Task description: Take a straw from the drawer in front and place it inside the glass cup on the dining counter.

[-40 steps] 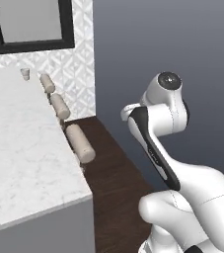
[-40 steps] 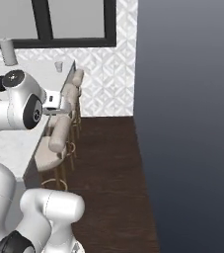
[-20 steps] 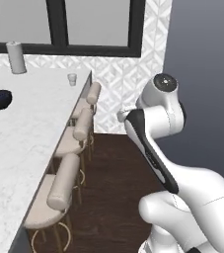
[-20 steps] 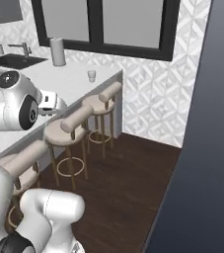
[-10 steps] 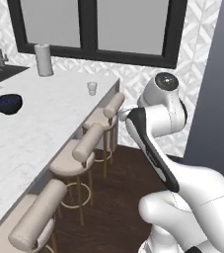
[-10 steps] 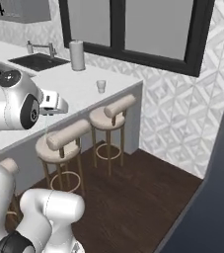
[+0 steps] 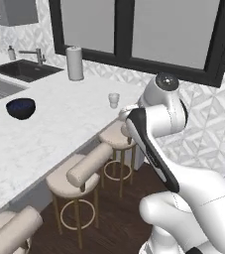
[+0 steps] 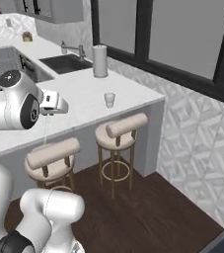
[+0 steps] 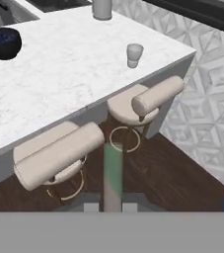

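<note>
Swinging base round: cup (image 9: 134, 54) now ahead, near counter (image 9: 59, 84) corner, past stools. Gripper (image 9: 112, 207) clenched on straw (image 9: 113, 175). I judge carry underway, drop-in next.

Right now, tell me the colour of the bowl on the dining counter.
Dark blue; the bowl shows best in the left base view.

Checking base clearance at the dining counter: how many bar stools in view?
3. One bar stool sits below the glass cup, another mid-counter, a third at the lower-left edge. More may be out of frame.
</note>
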Available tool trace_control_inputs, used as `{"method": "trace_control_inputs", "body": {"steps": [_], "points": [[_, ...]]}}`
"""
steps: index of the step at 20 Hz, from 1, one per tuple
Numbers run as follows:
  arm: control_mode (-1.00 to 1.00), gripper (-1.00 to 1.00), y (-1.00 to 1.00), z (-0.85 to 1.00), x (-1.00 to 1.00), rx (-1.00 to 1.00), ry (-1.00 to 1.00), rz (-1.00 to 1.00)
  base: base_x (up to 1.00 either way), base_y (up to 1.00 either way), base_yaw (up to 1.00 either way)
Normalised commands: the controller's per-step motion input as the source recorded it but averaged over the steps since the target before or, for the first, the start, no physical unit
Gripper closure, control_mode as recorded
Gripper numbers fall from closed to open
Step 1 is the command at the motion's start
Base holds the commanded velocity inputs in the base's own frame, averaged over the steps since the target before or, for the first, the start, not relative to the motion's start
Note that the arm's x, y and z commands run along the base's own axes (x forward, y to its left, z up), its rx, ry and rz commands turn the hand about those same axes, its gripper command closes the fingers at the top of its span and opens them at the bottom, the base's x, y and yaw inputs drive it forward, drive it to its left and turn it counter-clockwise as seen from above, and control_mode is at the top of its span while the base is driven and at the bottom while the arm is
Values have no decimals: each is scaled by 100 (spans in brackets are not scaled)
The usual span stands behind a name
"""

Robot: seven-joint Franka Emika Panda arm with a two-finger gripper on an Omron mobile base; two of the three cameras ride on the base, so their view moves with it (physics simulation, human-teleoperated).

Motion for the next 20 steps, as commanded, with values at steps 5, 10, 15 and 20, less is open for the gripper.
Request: {"method": "trace_control_inputs", "body": {"steps": [5,10,15,20], "points": [[100,100,0,0,0,0,0,0,50,-100,47],[100,100,0,0,0,0,0,0,44,-98,46],[100,100,0,0,0,0,0,0,45,-87,44],[100,100,0,0,0,0,0,0,44,-66,44]]}}
